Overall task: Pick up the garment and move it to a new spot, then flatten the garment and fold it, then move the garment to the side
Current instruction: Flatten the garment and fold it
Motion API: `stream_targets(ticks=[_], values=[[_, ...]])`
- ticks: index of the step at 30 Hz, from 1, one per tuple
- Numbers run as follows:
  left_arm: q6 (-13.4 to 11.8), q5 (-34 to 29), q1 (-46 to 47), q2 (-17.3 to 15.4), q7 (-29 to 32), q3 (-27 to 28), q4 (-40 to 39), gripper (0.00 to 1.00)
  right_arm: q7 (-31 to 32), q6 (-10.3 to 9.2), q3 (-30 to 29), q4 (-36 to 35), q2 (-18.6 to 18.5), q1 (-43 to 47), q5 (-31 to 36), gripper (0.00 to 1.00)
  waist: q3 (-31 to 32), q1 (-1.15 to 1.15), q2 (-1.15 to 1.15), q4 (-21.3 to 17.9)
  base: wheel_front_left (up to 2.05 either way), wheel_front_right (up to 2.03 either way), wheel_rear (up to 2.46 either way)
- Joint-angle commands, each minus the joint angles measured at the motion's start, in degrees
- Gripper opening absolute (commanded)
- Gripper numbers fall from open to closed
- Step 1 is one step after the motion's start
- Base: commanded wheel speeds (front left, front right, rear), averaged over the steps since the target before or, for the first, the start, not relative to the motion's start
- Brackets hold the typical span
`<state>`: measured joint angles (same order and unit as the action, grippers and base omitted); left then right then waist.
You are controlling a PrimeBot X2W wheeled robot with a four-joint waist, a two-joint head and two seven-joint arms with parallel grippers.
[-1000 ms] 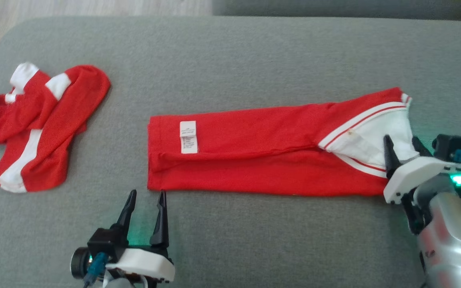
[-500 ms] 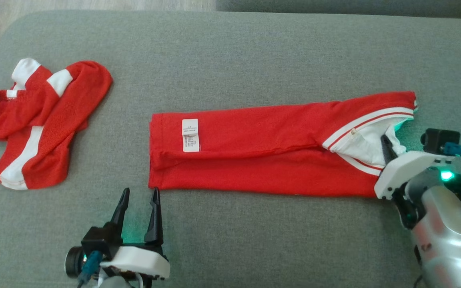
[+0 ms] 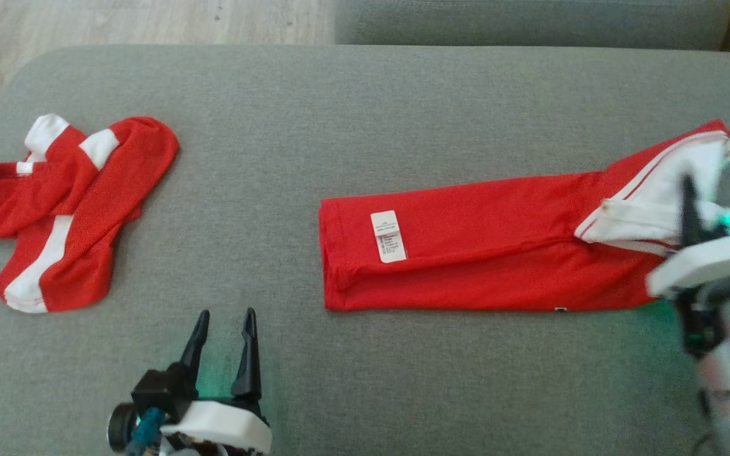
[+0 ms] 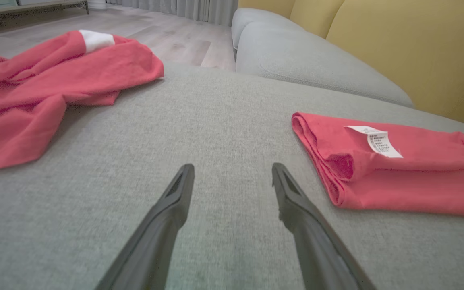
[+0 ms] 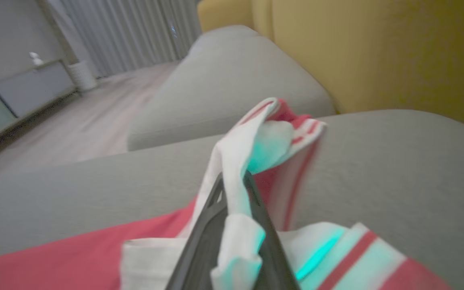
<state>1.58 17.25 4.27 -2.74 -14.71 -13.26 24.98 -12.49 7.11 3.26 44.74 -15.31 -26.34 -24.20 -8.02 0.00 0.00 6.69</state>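
Garment collar in right end effector

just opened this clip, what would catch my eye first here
The long folded red garment lies right of centre on the grey fabric cushion, the right end effector shut on its white striped collar. A crumpled red-and-white garment sits far left; the left end effector stands open at the front.

Soft even daylight, faint shadows, head view slightly soft, right gripper motion-smeared at 3 o'clock, right wrist view blurred throughout, green glow on garment, left wrist view sharp, edges stretched
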Motion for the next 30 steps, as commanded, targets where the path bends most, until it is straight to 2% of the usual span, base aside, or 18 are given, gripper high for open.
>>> stream_targets(ticks=[1,7,11,16,22,24,25,30], values=[[-0.01,0.41,0.44,-0.14,-0.29,1.13,-1.21,1.00,-0.92,0.37,3.02,-3.55,0.82,0.58,-1.06,0.00,0.39,0.00,0.00,0.49,0.00,0.00,0.00],[0.29,0.53,0.45,-0.14,-0.29,-1.73,-0.95,1.00,0.87,0.37,14.43,-15.63,4.43,4.95,-7.78,0.00,1.09,0.00,0.00,3.74,0.00,0.00,0.00],[0.35,0.21,0.61,-0.14,-0.29,-3.07,-1.12,1.00,3.56,0.37,20.21,-19.71,5.63,6.38,-10.37,0.00,1.34,0.00,0.00,7.62,0.00,0.00,0.00],[0.68,-0.14,0.25,-0.14,-0.29,-4.93,-0.68,1.00,5.22,0.37,24.12,-19.85,7.38,5.68,-11.33,0.00,1.59,0.00,0.00,13.08,0.00,0.00,0.00],[0.64,0.20,-0.57,-0.14,-0.29,-6.44,-0.48,1.00,5.54,0.37,25.54,-16.82,8.49,4.47,-11.12,0.00,1.61,0.00,0.00,17.68,0.00,0.00,0.00],[0.49,0.44,-0.94,-0.14,-0.29,-6.60,-0.41,1.00,4.05,0.37,24.90,-14.58,9.03,3.51,-9.99,0.71,1.53,0.00,0.00,18.95,0.00,0.00,0.00],[0.44,0.45,-1.02,-0.14,-0.29,-6.55,-0.43,1.00,3.31,0.37,24.49,-14.01,9.28,3.24,-9.83,1.00,1.52,0.00,0.00,19.02,0.00,0.00,0.00],[-0.09,0.15,-1.33,-0.14,-0.29,-5.29,-0.89,1.00,-0.54,0.37,21.58,-13.05,9.93,2.41,-8.35,1.00,1.82,0.00,0.00,16.78,0.00,0.00,0.00]])
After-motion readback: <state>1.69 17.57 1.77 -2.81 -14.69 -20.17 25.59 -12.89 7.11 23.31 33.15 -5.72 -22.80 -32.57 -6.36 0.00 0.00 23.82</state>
